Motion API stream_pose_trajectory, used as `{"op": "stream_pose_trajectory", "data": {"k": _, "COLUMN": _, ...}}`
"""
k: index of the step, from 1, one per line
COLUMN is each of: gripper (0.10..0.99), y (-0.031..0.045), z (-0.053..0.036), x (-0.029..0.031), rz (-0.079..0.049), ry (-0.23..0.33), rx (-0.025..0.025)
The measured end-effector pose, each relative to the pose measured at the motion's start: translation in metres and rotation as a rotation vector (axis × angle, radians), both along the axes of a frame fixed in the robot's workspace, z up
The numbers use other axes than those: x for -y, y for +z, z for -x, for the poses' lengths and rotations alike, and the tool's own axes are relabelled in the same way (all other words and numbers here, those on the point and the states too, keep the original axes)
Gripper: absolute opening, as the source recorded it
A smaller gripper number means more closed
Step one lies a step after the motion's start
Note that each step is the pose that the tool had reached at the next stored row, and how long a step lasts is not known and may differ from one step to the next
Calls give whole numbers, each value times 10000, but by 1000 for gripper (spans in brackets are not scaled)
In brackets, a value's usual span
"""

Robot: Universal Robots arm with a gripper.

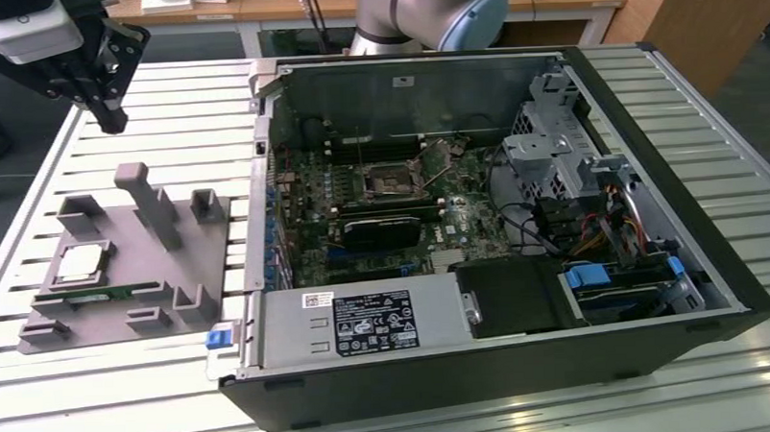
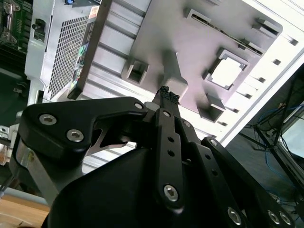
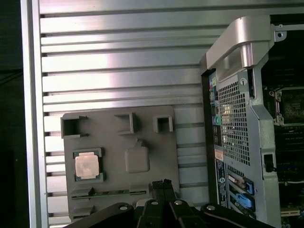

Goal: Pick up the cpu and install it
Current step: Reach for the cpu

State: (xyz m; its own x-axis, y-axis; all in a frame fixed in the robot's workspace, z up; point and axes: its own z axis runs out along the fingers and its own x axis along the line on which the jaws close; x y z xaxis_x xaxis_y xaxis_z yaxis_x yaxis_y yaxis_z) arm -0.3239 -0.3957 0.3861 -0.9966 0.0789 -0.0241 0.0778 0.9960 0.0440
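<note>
The cpu [image 1: 82, 263] lies flat with its silver-grey top and pale rim facing up. It is square, so no side runs longer, and its edges line up with the square pocket of the grey holder [image 1: 217, 251] that seats it. It sits below and well apart from the jaws, which are pressed together on nothing as the gripper [image 1: 110, 120] hangs over the slatted table [image 1: 177, 127].

cpu [image 1: 82, 262] on holder plate [image 1: 209, 249] | plate beside computer case [image 1: 494, 380] | both on table [image 1: 173, 396]
</note>
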Motion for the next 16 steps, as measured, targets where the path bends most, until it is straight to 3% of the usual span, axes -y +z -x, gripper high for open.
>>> {"op": "stream_pose_trajectory", "data": {"k": 16, "gripper": 106, "y": -3, "z": 224, "x": 0, "rz": 0, "ry": -1, "rx": 0}}
